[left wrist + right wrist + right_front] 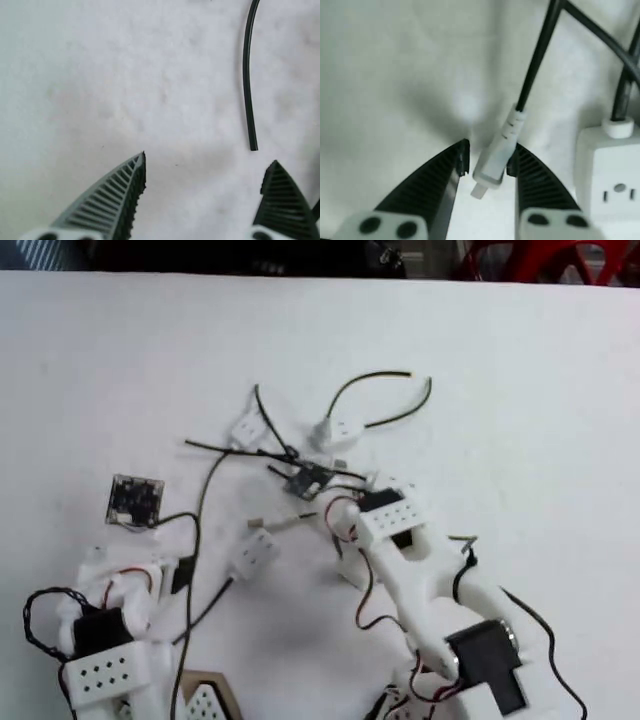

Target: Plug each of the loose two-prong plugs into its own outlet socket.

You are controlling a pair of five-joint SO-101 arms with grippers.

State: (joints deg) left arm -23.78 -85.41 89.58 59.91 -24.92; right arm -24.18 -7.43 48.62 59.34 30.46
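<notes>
In the right wrist view, a small white two-prong plug (494, 157) on a black cord sits between the fingers of my right gripper (487, 160), which is shut on it just above the table. Close beside it a white outlet socket (612, 172) faces up, with a black cord leaving its far end. My left gripper (208, 165) is open over bare white table, and the cut end of a black cord (248, 85) lies just past one fingertip. From above, the right arm (400, 540) reaches into the tangle of cords, and the left arm (105, 625) is at the near left.
Three white outlet blocks (248, 428) (337, 428) (255, 550) lie among looping black cords (205, 495) mid-table. The small black circuit board (135, 498) to the left is the left arm's wrist camera. A wooden piece (205, 698) sits at the near edge. The far table (500, 330) is bare white.
</notes>
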